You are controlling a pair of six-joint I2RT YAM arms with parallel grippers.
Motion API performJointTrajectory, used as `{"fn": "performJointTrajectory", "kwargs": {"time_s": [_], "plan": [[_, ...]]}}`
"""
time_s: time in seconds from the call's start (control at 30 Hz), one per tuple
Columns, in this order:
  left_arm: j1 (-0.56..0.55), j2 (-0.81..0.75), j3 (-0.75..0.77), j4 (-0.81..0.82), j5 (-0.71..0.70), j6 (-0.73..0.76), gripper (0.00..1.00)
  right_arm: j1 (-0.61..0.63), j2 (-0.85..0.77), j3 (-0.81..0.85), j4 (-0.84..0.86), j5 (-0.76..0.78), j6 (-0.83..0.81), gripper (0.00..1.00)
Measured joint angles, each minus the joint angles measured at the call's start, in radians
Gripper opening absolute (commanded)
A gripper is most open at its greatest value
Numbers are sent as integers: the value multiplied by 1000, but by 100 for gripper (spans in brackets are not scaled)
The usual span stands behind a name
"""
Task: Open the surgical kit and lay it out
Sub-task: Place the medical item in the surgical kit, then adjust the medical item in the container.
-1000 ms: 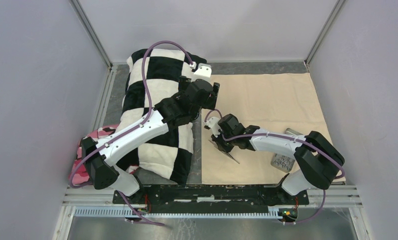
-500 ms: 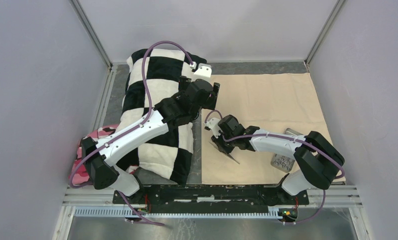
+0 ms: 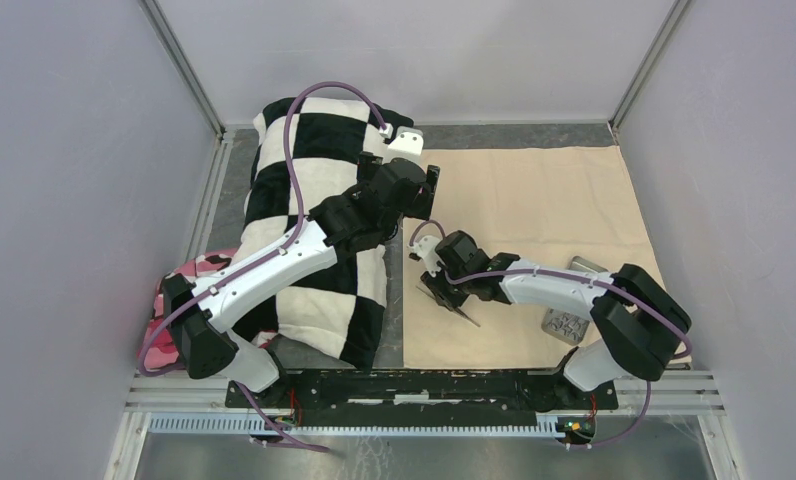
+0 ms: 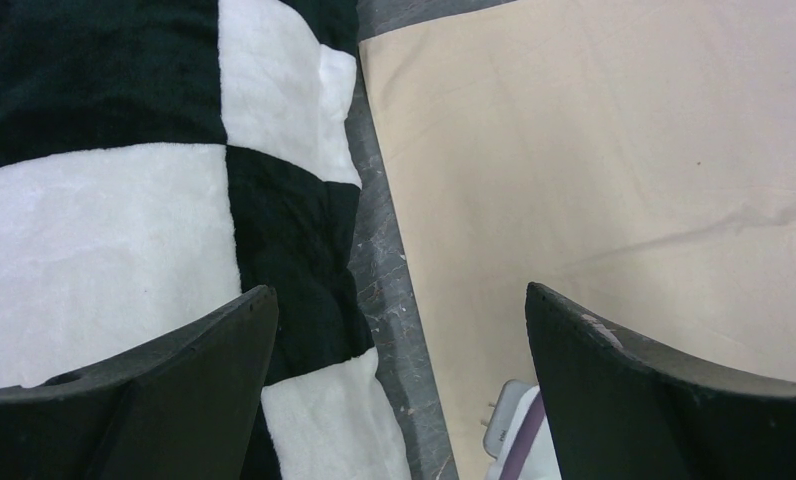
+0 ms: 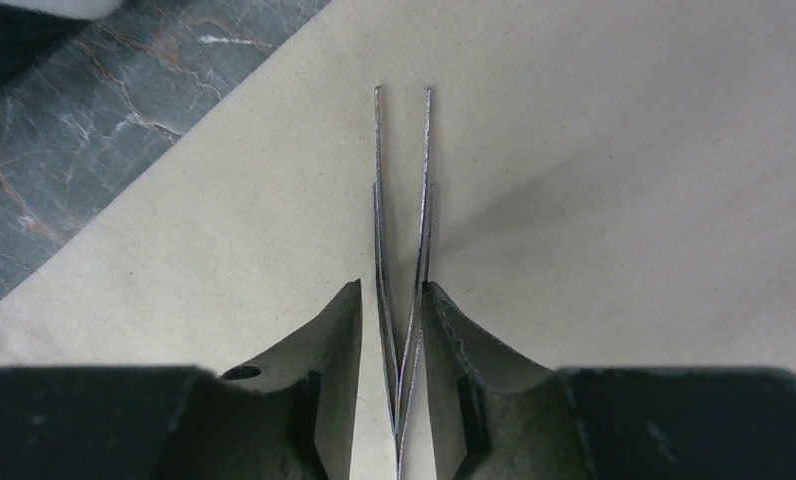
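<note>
i have the right pincer (image 5: 392, 290) low over the beige cloth wrap (image 3: 534, 200), which lies spread flat. the thin steel tweezers (image 5: 398, 390) sit between its fingers, joined end back in the pincer and both tips pointing straight ahead of it, spread apart. the jaws are only narrowly parted. i see a sliver of cloth between the left finger and the nearer tweezer leg, while the right finger is right up against the other leg. that reads as a loose, open pincer rather than a pinch. ahead and to the left of this pincer the cloth edge gives way to the dark marbled tabletop (image 5: 94, 120).

the small grey metal tray (image 3: 566, 322) is well behind the right pincer, on the cloth beside that arm's elbow and partly hidden by it.

the left pincer (image 4: 399, 290) is spread wide with nothing between its fingers. the black-and-white checkered pillow (image 4: 94, 230) lies under its left finger and the beige cloth under its right finger, with a strip of tabletop between them. the pink camouflage cloth (image 3: 189, 275) is far behind it, by that arm's base.
</note>
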Motion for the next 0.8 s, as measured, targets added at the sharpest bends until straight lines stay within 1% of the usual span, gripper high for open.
{"fn": "performJointTrajectory", "kwargs": {"time_s": [0.13, 0.2, 0.27, 0.33, 0.43, 0.47, 0.53, 0.67, 0.8], "plan": [[0, 0, 0, 0, 0, 0, 99, 0, -65, -2, -6, 0, 13, 47], [0, 0, 0, 0, 0, 0, 100, -1, -144, -11, -5, 15, 17, 50], [0, 0, 0, 0, 0, 0, 100, -14, -250, -34, 0, 34, 19, 52], [0, 0, 0, 0, 0, 0, 100, -64, -363, -74, 6, 47, 23, 53], [0, 0, 0, 0, 3, 0, 100, -222, -520, -153, -5, 82, 37, 58], [0, 0, 0, 0, 6, 0, 100, -301, -572, -182, -18, 102, 49, 59], [0, 0, 0, 0, 14, 0, 100, -448, -649, -227, -52, 148, 76, 58], [0, 0, 0, 1, 23, 0, 100, -665, -687, -246, -125, 214, 130, 50], [0, 0, 0, 1, 26, 0, 100, -917, -647, -249, -151, 160, 177, 44]]}}
